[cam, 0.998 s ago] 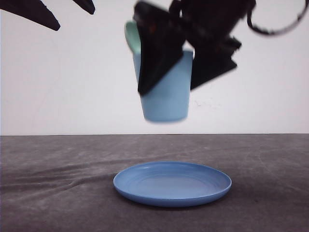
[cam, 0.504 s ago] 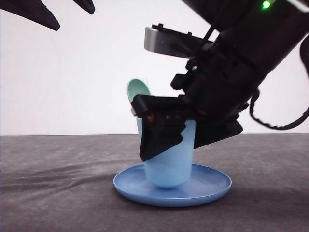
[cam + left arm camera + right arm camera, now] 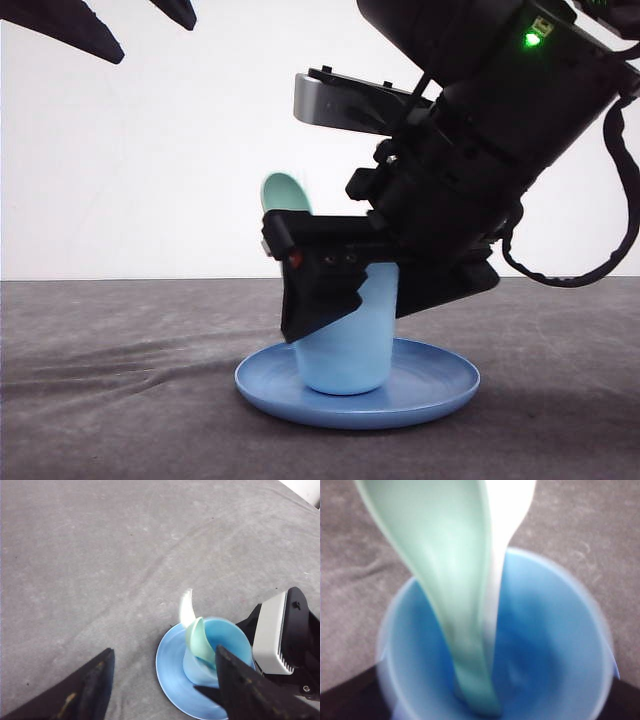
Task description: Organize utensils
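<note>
1. Grey cloth covered the counter (image 3: 120, 400), which ran back to a plain white wall; wide bare stretches lay open on both sides of the plate in the front view.
2. A blue round plate (image 3: 440, 385) sat near the middle of the counter, its rim clear of any other object.
3. A light blue cup (image 3: 345, 345) stood on the plate, slightly tilted, its base resting inside the rim.
4. The right pincer (image 3: 385, 295) was clamped on the cup, 1 black finger down the cup's left side and the other on its right side, with the arm's bulk leaning in from the upper right.
5. The pale mint-green spoon (image 3: 285, 192) stood in the cup, its bowl rising above the cup's lip at the left.
6. From the right wrist camera, the spoon (image 3: 455, 595) slanted down into the cup (image 3: 555, 645), with the white fork (image 3: 507, 510) just behind it, touching along its edge; both handles ended inside the cup.
7. From the left wrist camera, the fork (image 3: 187, 611) and spoon (image 3: 200, 641) poked out over the cup (image 3: 227, 637), which stood on the plate (image 3: 170, 672).
8. The left pincer (image 3: 162, 682) hung high above the counter with its fingers spread apart and nothing between them; its fingertips also showed at the front view's upper left corner, well apart from the cup.
9. Open cloth lay all around the plate's far side in the left wrist view.
</note>
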`<state>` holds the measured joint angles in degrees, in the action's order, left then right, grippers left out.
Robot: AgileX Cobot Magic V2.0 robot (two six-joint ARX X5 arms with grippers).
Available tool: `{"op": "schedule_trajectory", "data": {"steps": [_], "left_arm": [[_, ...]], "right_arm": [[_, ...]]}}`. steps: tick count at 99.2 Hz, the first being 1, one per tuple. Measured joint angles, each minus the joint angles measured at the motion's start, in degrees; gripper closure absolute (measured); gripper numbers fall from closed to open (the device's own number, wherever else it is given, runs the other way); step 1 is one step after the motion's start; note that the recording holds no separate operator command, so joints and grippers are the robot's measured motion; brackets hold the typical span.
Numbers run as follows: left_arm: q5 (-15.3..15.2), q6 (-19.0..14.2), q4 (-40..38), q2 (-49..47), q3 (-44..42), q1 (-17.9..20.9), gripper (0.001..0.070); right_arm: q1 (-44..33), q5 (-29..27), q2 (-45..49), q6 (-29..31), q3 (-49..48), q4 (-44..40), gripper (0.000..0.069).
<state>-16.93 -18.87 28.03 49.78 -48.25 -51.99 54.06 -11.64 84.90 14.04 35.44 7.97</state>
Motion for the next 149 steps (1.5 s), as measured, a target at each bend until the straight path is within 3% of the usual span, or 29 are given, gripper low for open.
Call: {"op": "schedule_trajectory", "data": {"steps": [8, 34, 70, 97, 118, 123, 129, 141, 149], "left_arm": [[0.00, 0.00, 0.00, 0.00, 0.00, 0.00, 0.0323], [0.00, -0.02, 0.00, 0.00, 0.00, 0.00, 0.0323], [0.02, -0.04, 0.00, 0.00, 0.00, 0.00, 0.0323], [0.39, -0.24, 0.00, 0.00, 0.00, 0.00, 0.0323], [0.39, -1.40, -0.02, 0.00, 0.00, 0.00, 0.0323], [0.39, -1.53, -0.02, 0.00, 0.00, 0.00, 0.0324], [0.39, -1.53, -0.02, 0.00, 0.00, 0.00, 0.0358], [0.39, -1.75, -0.13, 0.00, 0.00, 0.00, 0.0614], [0.39, -1.75, -0.44, 0.00, 0.00, 0.00, 0.0671]], "right_arm": [[0.00, 0.07, -0.15, 0.15, 0.00, -1.29, 0.0012], [0.00, 0.07, -9.57, 0.15, 0.04, -8.20, 0.0012], [0.00, -0.24, -32.30, 0.09, 8.96, -34.25, 0.0012], [-0.02, -4.63, -45.53, 0.09, 12.33, -36.09, 0.0012], [-0.04, -9.29, -48.57, 0.09, 12.33, -40.09, 0.0016], [-0.07, -9.57, -48.54, 0.09, 12.33, -40.92, 0.0056], [-0.04, -9.60, -48.48, 0.09, 12.33, -41.42, 0.0193], [-0.04, -9.60, -48.50, -0.15, 12.33, -41.51, 0.0543], [-0.04, -9.60, -48.39, -0.13, 12.33, -41.51, 0.0645]]}}
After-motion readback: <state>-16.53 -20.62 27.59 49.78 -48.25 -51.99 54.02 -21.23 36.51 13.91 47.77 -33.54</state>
